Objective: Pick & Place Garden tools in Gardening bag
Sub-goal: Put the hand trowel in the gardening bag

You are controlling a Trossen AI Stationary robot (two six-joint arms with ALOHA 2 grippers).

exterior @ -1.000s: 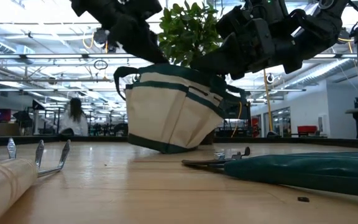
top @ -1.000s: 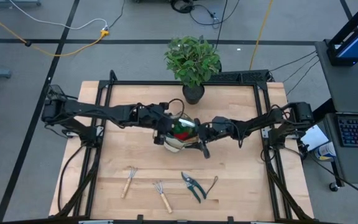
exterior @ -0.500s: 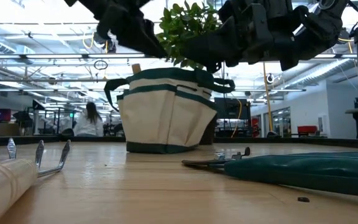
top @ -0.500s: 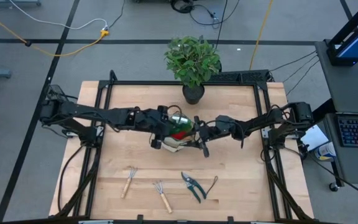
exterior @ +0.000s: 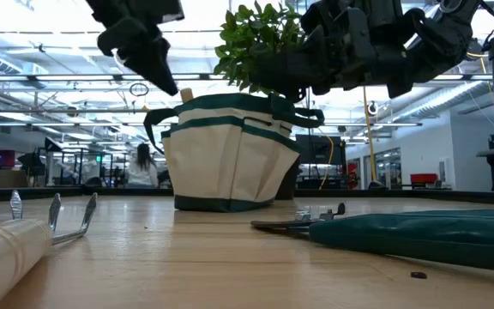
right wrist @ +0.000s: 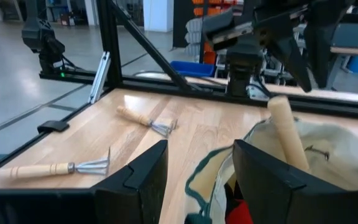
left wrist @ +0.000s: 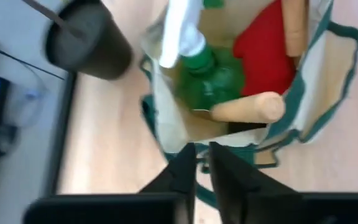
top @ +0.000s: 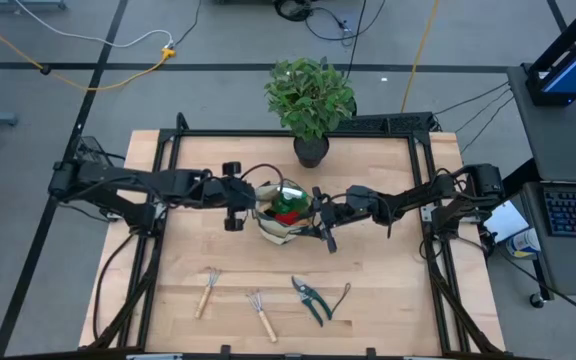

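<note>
The beige gardening bag [top: 282, 214] with green trim stands upright on the table's middle, on its base [exterior: 221, 204]. In it are a green spray bottle [left wrist: 219, 71], a red glove [left wrist: 263, 46] and wooden tool handles [left wrist: 247, 107]. My left gripper [top: 251, 207] is shut and empty, just left of and above the bag's rim [exterior: 168, 86]. My right gripper [top: 318, 217] is open at the bag's right side. Its fingers stand on either side of the bag's rim and green strap [right wrist: 196, 177]. A rake [top: 207, 290], a fork [top: 261, 313] and pruners [top: 311, 298] lie near the table's front edge. My right gripper is open, with one finger [right wrist: 135, 180] outside the bag and the other [right wrist: 272, 180] over its inside, coming level from the table's right. Whether either finger touches the rim, I cannot tell.
A potted leafy plant [top: 310, 95] in a black pot [top: 310, 150] stands at the table's far edge, just behind the bag. Bare wood lies left and right of the bag [top: 198, 250]. A person [exterior: 144, 163] walks in the room far behind the table.
My left gripper has drawn back from the bag, toward the table's left edge. The bag, tilted a second ago, has settled upright on its base. A wooden handle now sticks up at its left rim. My right gripper has stayed at the bag's right side.
</note>
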